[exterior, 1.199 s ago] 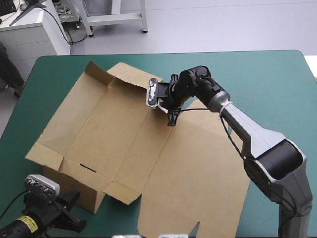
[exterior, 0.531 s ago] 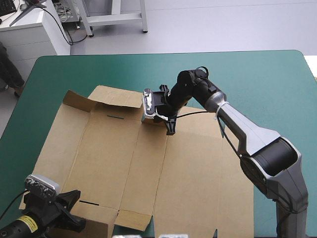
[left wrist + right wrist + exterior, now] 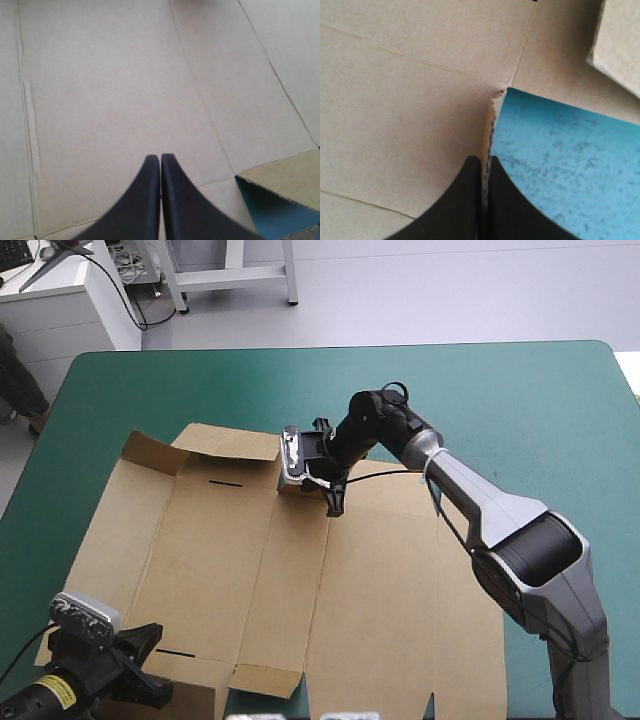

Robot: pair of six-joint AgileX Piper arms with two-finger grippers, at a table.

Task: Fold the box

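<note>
The light in here is bright and even, falling from overhead, soft rather than harsh. The teal-green surface [image 3: 520,410] takes it evenly and looks matt. On the box [image 3: 230,560], a flat sheet of brown board, the shadows are gentle: a faint one under the right gripper [image 3: 335,505] and a darker one inside the raised flap [image 3: 150,452] at the far left corner. The grey arm shell [image 3: 500,510] carries a pale sheen. Close up, the black fingers [image 3: 465,200] stay dull. Ahead of the left wrist, a patch of cover under a lifted flap lies in shade.
</note>
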